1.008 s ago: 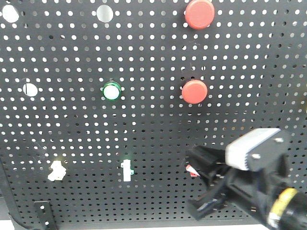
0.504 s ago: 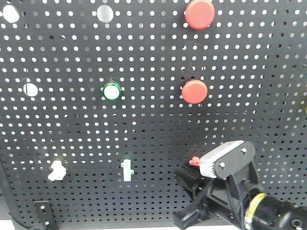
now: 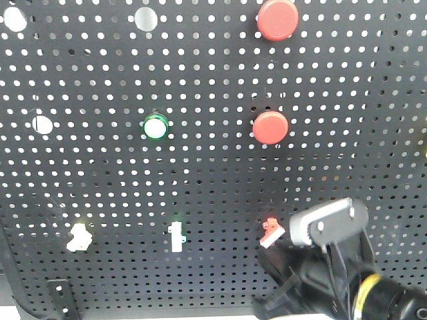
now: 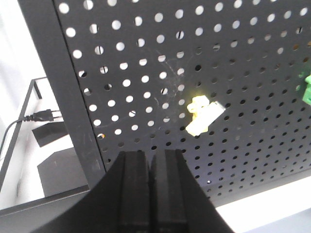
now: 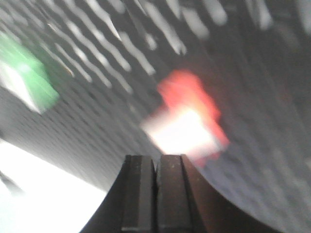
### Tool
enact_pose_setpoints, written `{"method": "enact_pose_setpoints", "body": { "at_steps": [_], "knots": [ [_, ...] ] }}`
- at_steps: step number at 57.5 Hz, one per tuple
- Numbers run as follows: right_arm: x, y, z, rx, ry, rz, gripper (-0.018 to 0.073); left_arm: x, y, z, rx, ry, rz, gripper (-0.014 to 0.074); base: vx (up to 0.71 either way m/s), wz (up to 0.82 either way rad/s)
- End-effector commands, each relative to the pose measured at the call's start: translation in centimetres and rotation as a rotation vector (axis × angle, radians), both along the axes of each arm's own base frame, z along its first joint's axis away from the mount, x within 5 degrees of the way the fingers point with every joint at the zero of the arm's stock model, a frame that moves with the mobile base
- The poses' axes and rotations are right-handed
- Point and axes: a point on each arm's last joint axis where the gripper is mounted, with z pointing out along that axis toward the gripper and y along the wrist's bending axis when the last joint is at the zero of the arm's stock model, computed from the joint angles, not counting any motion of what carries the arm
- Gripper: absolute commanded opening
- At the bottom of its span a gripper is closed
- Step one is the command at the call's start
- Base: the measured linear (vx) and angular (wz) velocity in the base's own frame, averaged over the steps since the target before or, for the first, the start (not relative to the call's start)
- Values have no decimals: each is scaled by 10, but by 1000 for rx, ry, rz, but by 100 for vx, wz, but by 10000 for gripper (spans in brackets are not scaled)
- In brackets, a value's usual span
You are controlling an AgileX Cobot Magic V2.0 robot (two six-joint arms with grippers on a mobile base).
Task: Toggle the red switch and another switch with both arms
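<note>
- A black pegboard (image 3: 200, 187) filled the front view, carrying two round red push-buttons (image 3: 270, 127) on its right half and a green-ringed round button (image 3: 155, 127) near the middle.
- The red switch (image 3: 271, 231) sat low on the board, below the lower red push-button and right of a straight white lever with a green base (image 3: 176, 235).
- The other switch (image 3: 78, 237), white with a faint yellow base, sat at about the same height, far to the left.
- The right tool (image 5: 156, 167) was narrow, its two black fingers pressed together and holding nothing.
- In the blurred right wrist view its tips lay just under the red switch; whether they touched it could not be told.
- In the front view the right arm's grey-white housing (image 3: 327, 223) sat just right of the red switch.
- The left tool (image 4: 149, 162) was also narrow, fingers together with nothing between them.
- In the left wrist view it pointed at the board below and left of the yellow-based switch, apart from it.
- Left of the board's edge, a black cable and plug (image 4: 41, 115) showed beside a black frame.
</note>
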Motion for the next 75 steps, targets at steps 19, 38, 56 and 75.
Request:
{"method": "enact_pose_setpoints", "body": {
  "at_steps": [19, 38, 56, 75],
  "knots": [
    [-23, 13, 43, 114, -161, 101, -6, 0, -1, 12, -22, -44, -10, 3, 0, 0],
    [-32, 7, 55, 137, -200, 99, -6, -1, -1, 12, -20, -35, -7, 3, 0, 0],
    [-32, 7, 55, 137, -200, 99, -6, -1, -1, 12, -20, -35, -7, 3, 0, 0],
    [-31, 7, 55, 136, -199, 99, -6, -26, 12, 20, -11, -146, 36, 3, 0, 0]
  ]
}}
